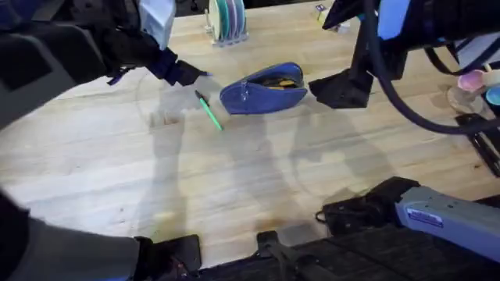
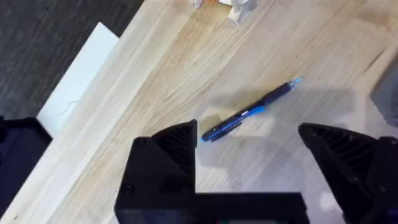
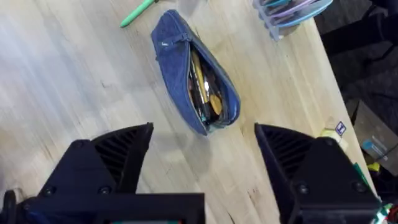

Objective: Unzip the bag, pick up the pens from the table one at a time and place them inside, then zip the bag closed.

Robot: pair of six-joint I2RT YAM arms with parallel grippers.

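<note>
**Pouch gapes open, two pens out on the surface**

Here's the bag, lying on the light-wood surface with its zipper run back and its mouth wide. From the right wrist view the bag shows something yellowish and dark packed inside, but what those items are can't be made out. The small metal pull sits near one end of it.

Just beside the bag's left end lies the green pen, flat on the wood and apart from the fabric. In the right wrist view that green pen is cut off at the frame's edge.

The left gripper hangs above the surface close to the green pen's far tip, jaws released and spread. Between those jaws, in the left wrist view, a dark blue pen lies flat on the wood, untouched by the left gripper; overhead, the arm hides all but its tip.

The right gripper hovers just right of the bag, jaws released, holding nothing. Seen from its own wrist, the right gripper sits short of the bag, with bare wood between.

No readable writing anywhere; a small label at the surface's edge is too small to read.
</note>
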